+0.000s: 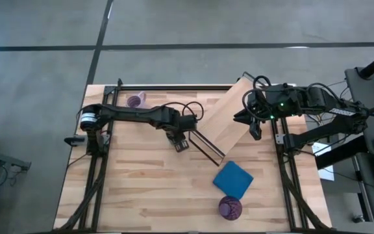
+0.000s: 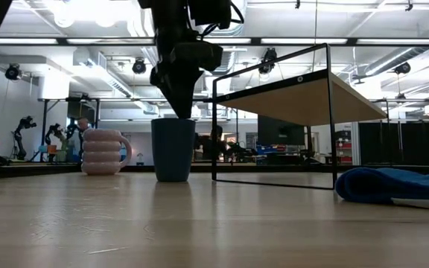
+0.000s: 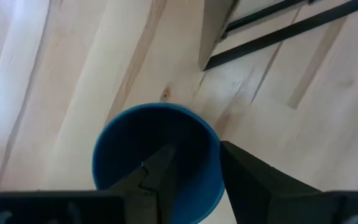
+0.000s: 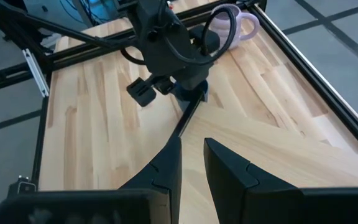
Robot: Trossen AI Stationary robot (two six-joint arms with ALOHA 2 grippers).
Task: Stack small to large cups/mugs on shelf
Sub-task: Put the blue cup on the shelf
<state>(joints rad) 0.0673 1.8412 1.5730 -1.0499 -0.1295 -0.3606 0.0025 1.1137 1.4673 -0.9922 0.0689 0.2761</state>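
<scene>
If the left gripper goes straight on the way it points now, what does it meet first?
The left gripper points down at the small dark blue cup, one finger inside and one outside its wall. It would probably slide down that wall, then reach the tabletop.

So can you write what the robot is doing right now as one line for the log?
left gripper: open, fingers straddling blue cup rim | right gripper: over shelf, holding nothing | lavender mug: on table | purple tumbler: beside blue cloth
</scene>
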